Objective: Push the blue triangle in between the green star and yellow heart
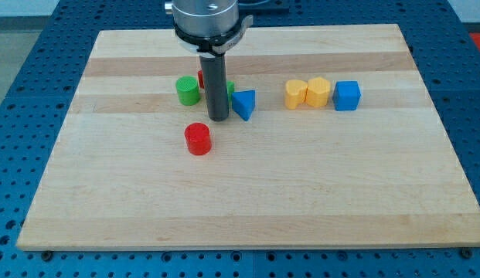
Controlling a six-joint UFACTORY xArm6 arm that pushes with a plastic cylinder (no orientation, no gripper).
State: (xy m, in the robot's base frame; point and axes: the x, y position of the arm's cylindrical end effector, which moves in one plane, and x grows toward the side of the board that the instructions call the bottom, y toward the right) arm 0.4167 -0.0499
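Note:
The blue triangle (pixel 244 103) lies just right of my rod, above the board's middle. My tip (pixel 218 118) rests on the board at the triangle's left, close to it or touching it. A green block (pixel 231 89), probably the green star, peeks out behind the rod, mostly hidden. The yellow heart (pixel 295 93) sits to the right of the triangle, with a gap between them. A yellow hexagon-like block (pixel 318 91) touches the heart's right side.
A green cylinder (pixel 187 90) stands left of the rod. A red block (pixel 200 79) is partly hidden behind the rod. A red cylinder (pixel 198 139) lies below-left of the tip. A blue cube (pixel 347 96) sits right of the yellow blocks. The wooden board (pixel 247 201) lies on a blue perforated table.

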